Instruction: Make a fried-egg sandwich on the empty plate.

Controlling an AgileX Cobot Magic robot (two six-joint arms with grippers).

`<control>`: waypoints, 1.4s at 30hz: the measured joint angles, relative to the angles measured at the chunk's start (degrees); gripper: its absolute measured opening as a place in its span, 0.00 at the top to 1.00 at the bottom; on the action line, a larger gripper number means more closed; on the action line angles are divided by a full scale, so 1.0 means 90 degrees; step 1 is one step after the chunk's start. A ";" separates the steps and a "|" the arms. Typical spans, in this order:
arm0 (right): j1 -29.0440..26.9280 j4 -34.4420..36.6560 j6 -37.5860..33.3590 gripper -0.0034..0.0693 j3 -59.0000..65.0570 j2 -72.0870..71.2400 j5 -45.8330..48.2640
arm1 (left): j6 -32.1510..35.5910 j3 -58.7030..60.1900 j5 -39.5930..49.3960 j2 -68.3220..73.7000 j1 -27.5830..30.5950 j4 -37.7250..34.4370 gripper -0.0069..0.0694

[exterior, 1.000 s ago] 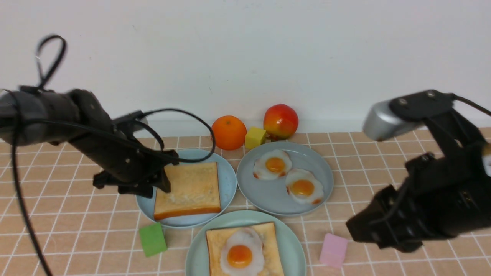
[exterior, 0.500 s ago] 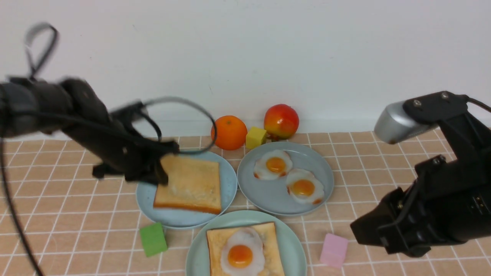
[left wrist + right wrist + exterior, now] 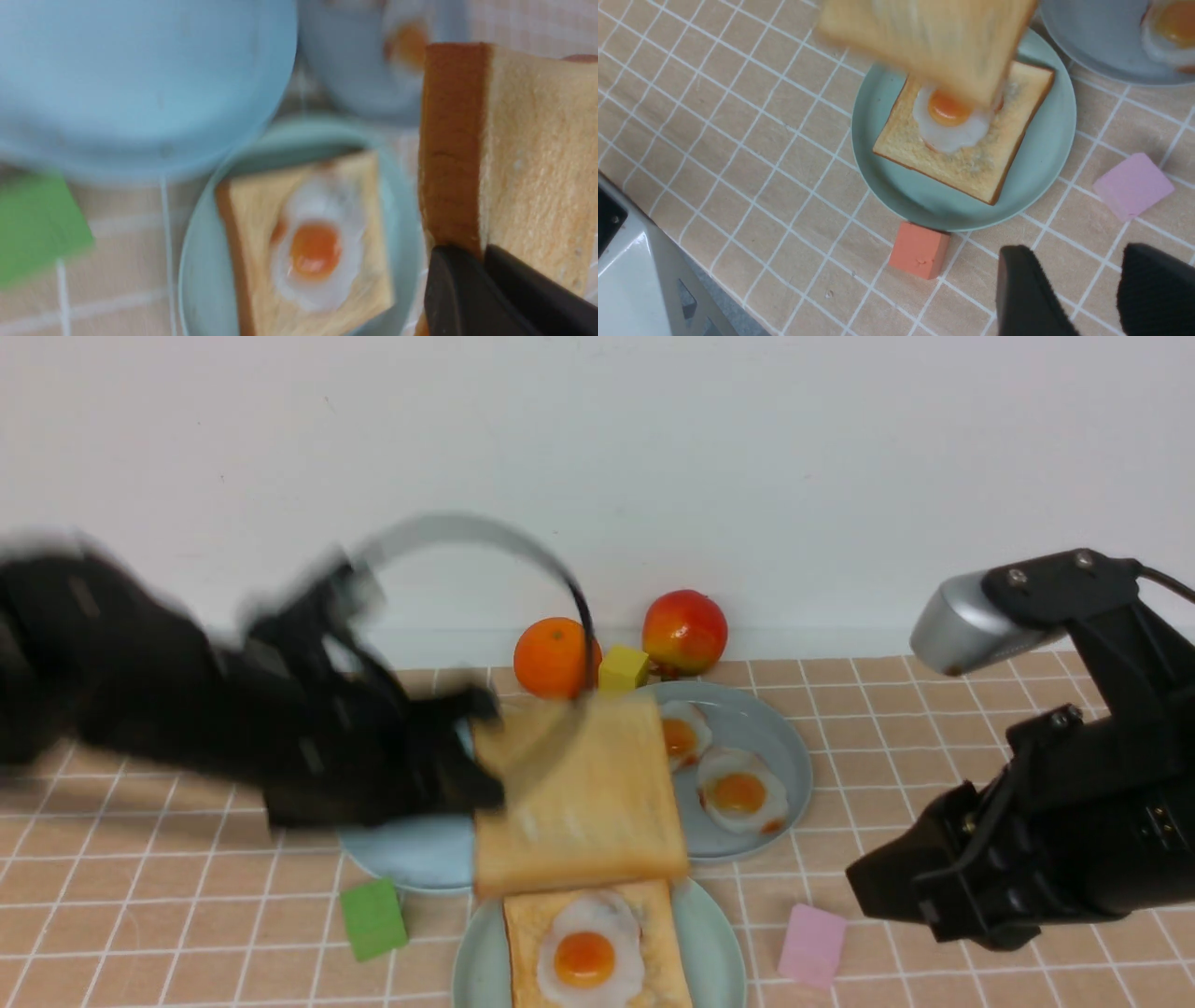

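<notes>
toast slice (image 3: 579, 803) gripped in left jaws, aloft near mint plate (image 3: 717, 947); right jaws parted, empty.

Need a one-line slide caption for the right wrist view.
Top toast slice hovers over the egg-topped bottom toast on the mint-green plate; right gripper open.

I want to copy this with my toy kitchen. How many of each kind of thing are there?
Plates: 3 (sky-blue plate, grey-blue plate, mint-green plate)
Toast slices: 2 (held slice, plated slice)
Fried eggs: 3 (egg on toast, half-hidden egg, plain-view egg)
Fruit: 2 (orange, apple)
Blocks: 4 (yellow block, green block, pink block, salmon block)
Total: 14
</notes>
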 joint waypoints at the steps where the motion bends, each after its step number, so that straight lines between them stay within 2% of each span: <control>1: 0.0000 0.0000 0.0000 0.53 0.0000 0.0000 -0.0023 | 0.0000 0.0186 -0.0306 0.0032 -0.0126 -0.0080 0.90; 4: 0.0000 0.0000 0.0000 0.53 0.0000 0.0000 -0.0041 | 0.0005 0.0539 -0.0859 0.0328 -0.0466 -0.0291 0.90; 14: 0.0000 0.0000 0.0000 0.53 0.0000 0.0000 0.0030 | 0.0013 0.0561 -0.1074 0.1172 -0.0692 -0.0491 0.89; 20: 0.0000 -0.0141 0.0000 0.54 0.0000 0.0000 0.0122 | 0.0013 0.0561 -0.1067 0.1134 -0.0692 -0.0504 0.80; 21: 0.0000 -0.0243 0.0009 0.54 0.0000 0.0000 0.0122 | 0.0013 0.0561 -0.1022 0.1103 -0.0692 -0.0504 0.74; 25: 0.0000 -0.0590 0.0269 0.63 0.0000 -0.0034 0.0100 | 0.0013 0.0561 -0.0843 0.1011 -0.0692 -0.0491 0.60; 29: 0.0000 -0.1144 0.0732 0.82 0.0000 -0.0338 0.0033 | 0.0020 0.0561 -0.0532 0.0795 -0.0692 -0.0328 0.46; 32: 0.0000 -0.1496 0.1099 0.96 0.0000 -0.0842 0.0152 | 0.0014 0.0561 -0.0260 0.0390 -0.0692 0.0077 0.42; 36: 0.0000 -0.1533 0.1223 0.97 0.0145 -0.1732 0.0187 | -0.0212 0.0561 0.0152 -0.0373 -0.0685 0.0520 0.42; 39: 0.0000 -0.1623 0.1037 0.97 0.0649 -0.2808 -0.0023 | -0.0489 0.0568 0.0587 -0.1377 -0.0685 0.0780 0.43; 42: 0.0000 -0.1734 0.0913 0.97 0.1280 -0.3724 -0.0240 | -0.0577 0.0639 0.1109 -0.2352 -0.0685 0.0866 0.48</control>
